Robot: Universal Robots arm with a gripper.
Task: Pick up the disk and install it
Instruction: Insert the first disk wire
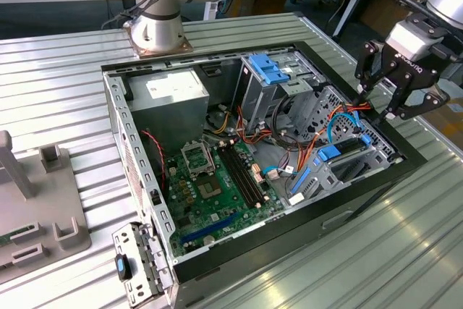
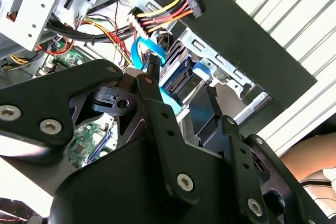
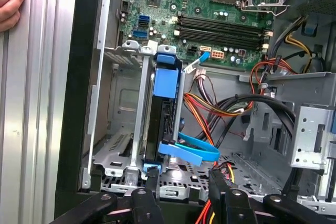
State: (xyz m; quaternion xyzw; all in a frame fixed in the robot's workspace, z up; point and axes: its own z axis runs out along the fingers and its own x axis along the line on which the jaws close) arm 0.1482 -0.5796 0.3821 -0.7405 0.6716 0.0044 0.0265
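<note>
The disk (image 1: 338, 154) sits on edge in the grey drive cage at the front right corner of the open computer case (image 1: 145, 171). Its dark body shows between blue carrier rails in both wrist views (image 3: 166, 109) (image 2: 178, 78). My gripper (image 1: 377, 99) hangs just above the case's rim on the exterior view's right, over the cage. The jaws are open with nothing between them in both wrist views (image 3: 184, 182) (image 2: 181, 85). The fingertips (image 3: 152, 181) stand a short way off the disk's end.
A curved blue cable (image 3: 191, 150) and orange-yellow wires lie beside the cage. The green motherboard (image 1: 217, 186), the power supply (image 1: 170, 95) and a blue-clipped cage (image 1: 271, 70) take up the case. A person's hand (image 3: 10, 3) rests on the ribbed table by the case wall. A grey fixture (image 1: 36, 208) stands at the exterior view's left.
</note>
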